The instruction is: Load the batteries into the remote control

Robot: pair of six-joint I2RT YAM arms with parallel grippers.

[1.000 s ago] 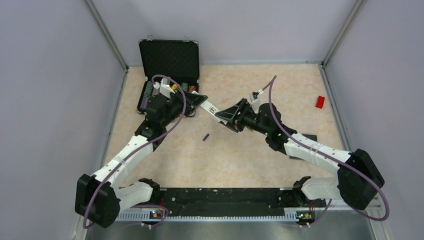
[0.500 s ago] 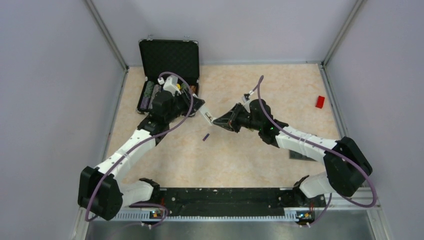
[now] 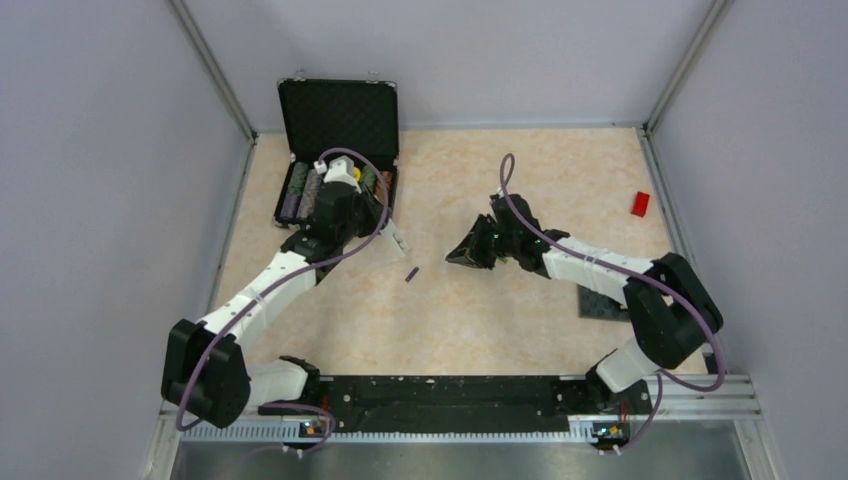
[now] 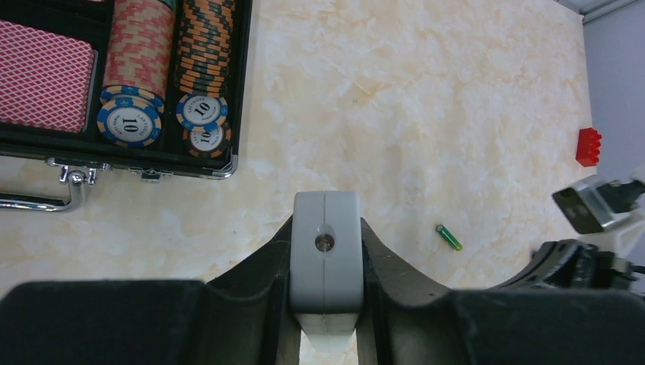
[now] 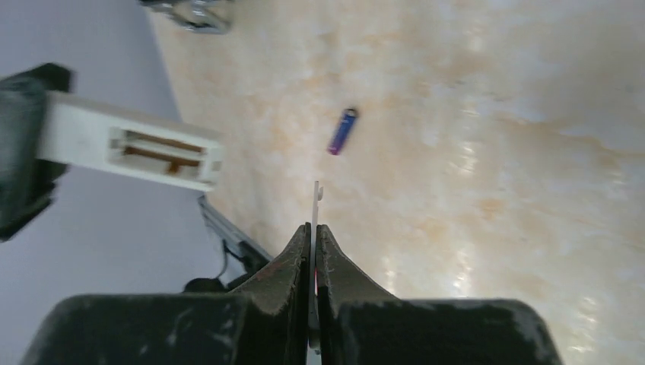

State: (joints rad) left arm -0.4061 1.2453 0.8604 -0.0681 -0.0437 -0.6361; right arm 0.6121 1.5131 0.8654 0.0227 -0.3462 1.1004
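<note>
Change since a second ago: both grippers then met at the remote control (image 3: 398, 238). They now stand apart, with open table (image 3: 520, 170) between them.

The left gripper (image 4: 327, 255) is clamped on the remote control, which is seen end-on between its fingers, the grey end face pointing forward. In the right wrist view the remote's dark recess (image 5: 161, 152) is uncovered and has no cells in it.

The right gripper (image 5: 313, 232) is closed almost flat on a thin white plate (image 5: 316, 199), seen edge-on. The remote sits ahead of this tool and to its left, clear of it.

The purple battery (image 5: 342, 131) lies alone on the table ahead of the right gripper, slightly to its right and touching nothing. The green battery (image 4: 449, 237) lies on the table right of the left gripper, near the right arm.

Edges: the open case (image 4: 242, 91) of poker chips (image 4: 129, 125) lies ahead and left of the left gripper, its near rim well apart from the fingers. The red block (image 4: 588, 147) sits far to the right. Bare table runs straight ahead of both tools.
</note>
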